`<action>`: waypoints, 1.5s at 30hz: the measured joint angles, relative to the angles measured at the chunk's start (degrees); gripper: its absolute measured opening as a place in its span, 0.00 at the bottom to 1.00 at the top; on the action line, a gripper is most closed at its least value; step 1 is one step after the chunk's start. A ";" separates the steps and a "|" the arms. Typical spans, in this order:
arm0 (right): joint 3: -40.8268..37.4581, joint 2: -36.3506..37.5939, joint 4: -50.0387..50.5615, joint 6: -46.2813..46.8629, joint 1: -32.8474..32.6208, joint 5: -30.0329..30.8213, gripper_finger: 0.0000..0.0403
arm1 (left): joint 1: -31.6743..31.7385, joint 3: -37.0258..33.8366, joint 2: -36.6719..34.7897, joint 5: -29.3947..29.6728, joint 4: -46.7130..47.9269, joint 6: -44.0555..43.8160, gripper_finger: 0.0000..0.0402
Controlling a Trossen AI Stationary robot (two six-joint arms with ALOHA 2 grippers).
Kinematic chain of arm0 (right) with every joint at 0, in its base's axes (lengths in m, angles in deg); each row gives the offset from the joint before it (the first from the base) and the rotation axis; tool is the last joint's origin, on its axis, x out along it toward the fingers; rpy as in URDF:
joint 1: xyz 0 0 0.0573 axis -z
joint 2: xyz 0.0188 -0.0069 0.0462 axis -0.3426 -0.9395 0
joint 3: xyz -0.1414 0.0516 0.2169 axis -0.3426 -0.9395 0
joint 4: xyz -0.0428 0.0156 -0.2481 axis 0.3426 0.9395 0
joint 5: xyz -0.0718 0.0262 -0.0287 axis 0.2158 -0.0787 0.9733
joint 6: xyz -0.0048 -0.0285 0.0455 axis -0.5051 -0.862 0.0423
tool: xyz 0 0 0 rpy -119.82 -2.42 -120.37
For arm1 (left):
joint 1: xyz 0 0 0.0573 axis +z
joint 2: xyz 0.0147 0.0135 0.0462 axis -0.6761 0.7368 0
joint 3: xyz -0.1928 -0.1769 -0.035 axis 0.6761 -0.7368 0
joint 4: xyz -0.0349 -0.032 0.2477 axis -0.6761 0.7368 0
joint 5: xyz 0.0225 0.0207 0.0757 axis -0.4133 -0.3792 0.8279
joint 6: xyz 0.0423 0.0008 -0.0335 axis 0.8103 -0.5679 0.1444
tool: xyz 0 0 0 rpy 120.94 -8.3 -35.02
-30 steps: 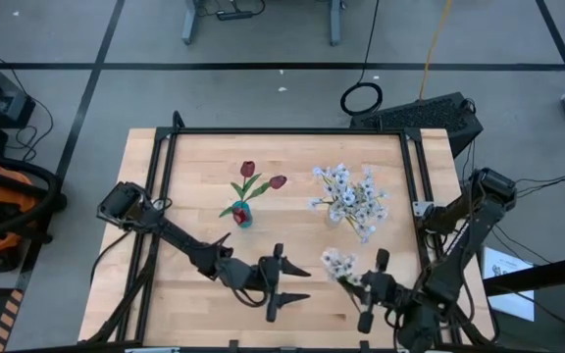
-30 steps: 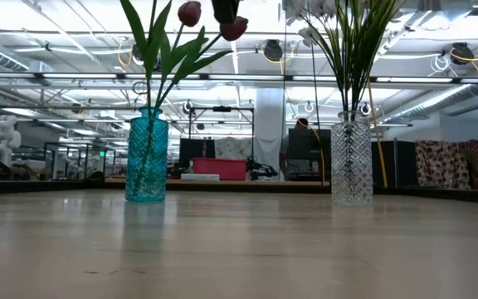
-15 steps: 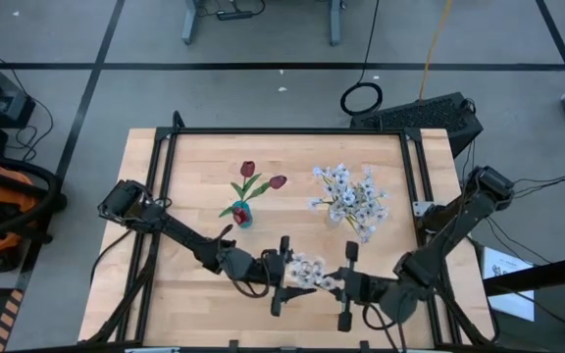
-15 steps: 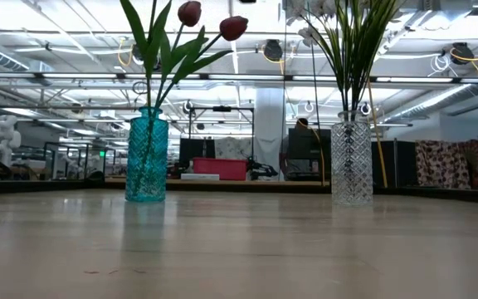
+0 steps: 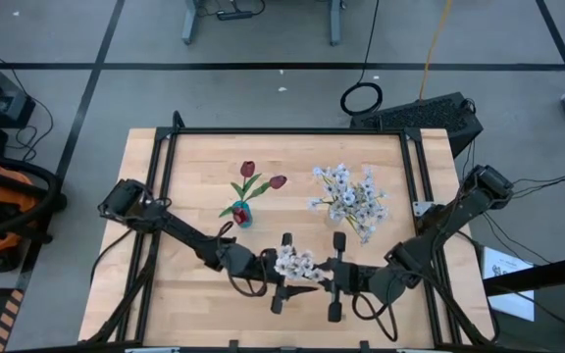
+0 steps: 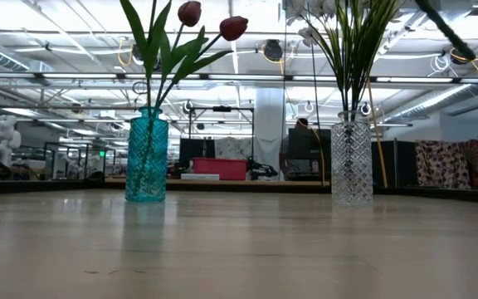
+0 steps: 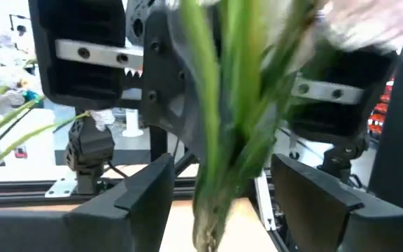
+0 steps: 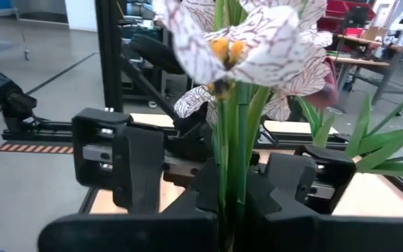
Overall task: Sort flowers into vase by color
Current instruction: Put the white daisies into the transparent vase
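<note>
— Right gripper [image 5: 333,277] is clamped on the white spray's [image 5: 295,263] green stems, blossoms reaching toward the left gripper [image 5: 282,274], whose fingers stand apart on either side of those stems.

— So it's a handover?

— Looks like one. I'd close the left squarely on the stems before the right lets go, since they're thin and could slip.

— And the spray itself?

— White veined petals, yellow centres. Beyond both grippers stand the clear vase [image 6: 352,158] of white flowers and the teal vase [image 6: 147,154] with red tulips [image 5: 249,169].

There were two vases [image 6: 147,155], three red tulips [image 5: 248,169], and perhaps four white sprays [image 5: 349,199], one held between two grippers [image 5: 333,276].
</note>
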 joint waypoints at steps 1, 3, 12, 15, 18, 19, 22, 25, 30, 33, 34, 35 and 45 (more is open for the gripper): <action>0.00 0.00 0.01 -0.08 0.06 0.03 0.02 | 0.31 0.00 0.00 -0.63 0.30 -0.01 0.58; 0.00 0.00 -0.35 -0.95 0.06 0.16 0.02 | 0.90 0.00 0.00 -2.35 0.86 -0.17 0.52; 0.00 0.37 -1.12 -2.16 -0.46 6.73 0.06 | 2.36 0.00 0.00 -3.89 0.47 -0.59 0.04; 0.00 1.59 -0.13 -1.25 -1.58 8.87 0.14 | 2.29 0.02 0.00 -3.80 0.33 -0.60 0.05; -0.01 4.16 3.73 2.09 -3.26 9.22 0.24 | 2.07 0.02 -0.61 -3.95 0.76 -0.59 0.03; 0.03 5.11 5.10 3.37 -3.89 9.49 0.28 | 2.03 0.02 -1.12 -3.99 0.90 -0.55 0.03; 0.04 7.63 11.84 7.24 -6.26 9.78 0.38 | 1.68 0.02 -2.79 -4.00 0.97 -0.04 0.03; 0.04 8.87 19.36 12.66 -8.67 9.41 0.45 | 1.60 0.03 -4.02 -3.95 0.67 0.95 0.02; -0.33 8.92 29.31 22.78 -11.89 10.74 0.52 | 1.60 3.90 -4.52 -2.91 4.50 3.12 0.02; -1.67 8.03 31.71 27.51 -12.91 11.47 0.53 | 1.60 8.06 -4.61 -2.67 12.10 4.42 0.02; -1.93 7.61 32.24 28.84 -13.15 11.78 0.53 | 1.60 9.30 -4.61 -2.67 14.44 4.50 0.02; -2.09 7.14 32.47 29.70 -13.30 12.06 0.53 | 1.69 10.36 -4.61 -2.66 16.48 4.50 0.02; -2.34 2.39 30.90 30.30 -12.20 15.37 0.53 | 2.66 13.18 -4.61 -2.76 20.60 6.30 0.02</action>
